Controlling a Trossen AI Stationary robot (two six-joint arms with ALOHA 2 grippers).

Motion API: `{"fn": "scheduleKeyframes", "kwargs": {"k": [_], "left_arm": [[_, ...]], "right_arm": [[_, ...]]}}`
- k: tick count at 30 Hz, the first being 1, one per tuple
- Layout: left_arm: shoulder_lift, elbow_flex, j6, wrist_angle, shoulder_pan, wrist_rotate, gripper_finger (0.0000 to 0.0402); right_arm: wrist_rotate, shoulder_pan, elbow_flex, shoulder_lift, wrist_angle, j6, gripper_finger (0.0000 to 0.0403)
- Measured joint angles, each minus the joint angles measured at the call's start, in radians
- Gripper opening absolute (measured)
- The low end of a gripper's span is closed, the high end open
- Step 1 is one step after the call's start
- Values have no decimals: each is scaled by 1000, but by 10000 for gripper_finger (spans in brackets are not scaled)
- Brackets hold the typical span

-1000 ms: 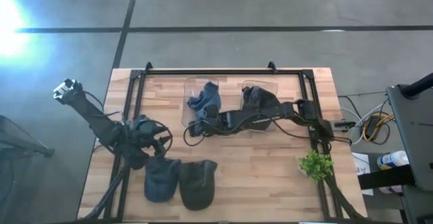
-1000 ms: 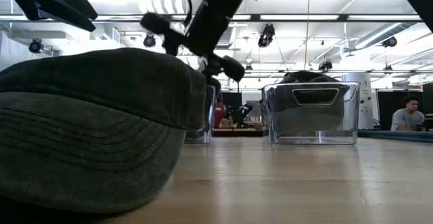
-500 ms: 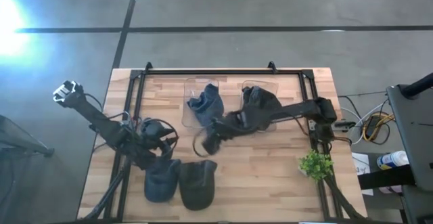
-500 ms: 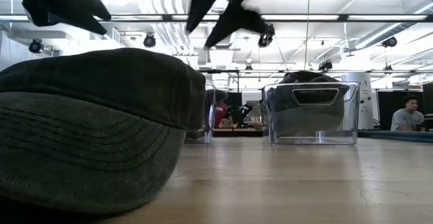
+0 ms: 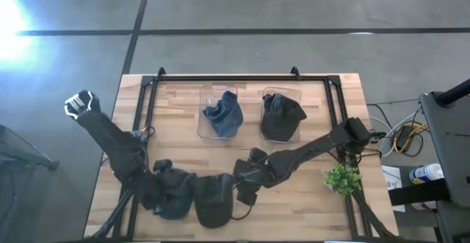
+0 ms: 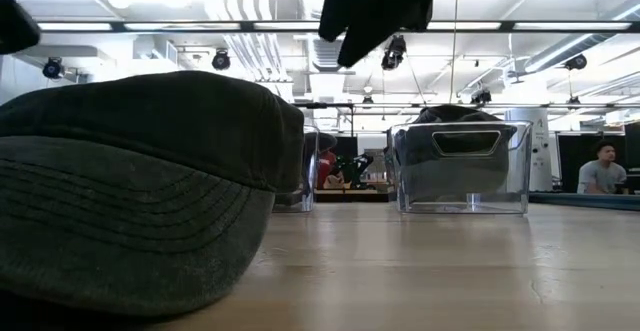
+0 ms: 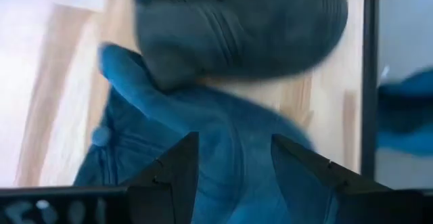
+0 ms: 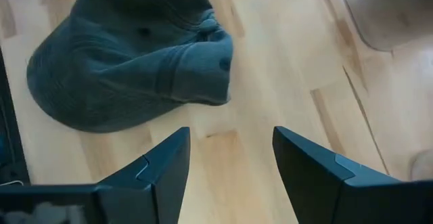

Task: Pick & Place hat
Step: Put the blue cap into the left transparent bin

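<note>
High view: a wooden table point(image 5: 294, 199) carries two clear plastic bins at its far side, the left bin point(image 5: 220, 114) holding a blue cap and the right bin point(image 5: 282, 117) a dark one, with a small green plant point(image 5: 342, 178) near the right edge. At the near edge two more hats lie side by side, touching: a dark grey-green cap point(image 5: 213, 200) of faded, stitched cloth with a short brim, and a blue cap point(image 5: 175, 197) to its left. The low view is largely filled by the grey-green cap's rounded crown and ribbed brim. The left gripper point(image 5: 163, 196) hangs directly over the blue cap; in its wrist view the fingers are spread, with blue cloth between and below them, though whether they touch it cannot be told. The right gripper point(image 5: 245, 191) sits just beside the grey-green cap's right edge, above bare wood; its fingers point(image 8: 162, 166) are spread apart and hold nothing, and the cap lies ahead of them.
</note>
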Motion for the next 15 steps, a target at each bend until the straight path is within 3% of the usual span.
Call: {"fn": "scheduleKeyframes", "kwargs": {"k": [8,15], "left_arm": [[134,-1,154,-1,3,159,177],[213,0,151,4,38,164,177]], "right_arm": [[27,44,-3,15,44,45,205],[63,76,-9,15,56,106,205]]}}
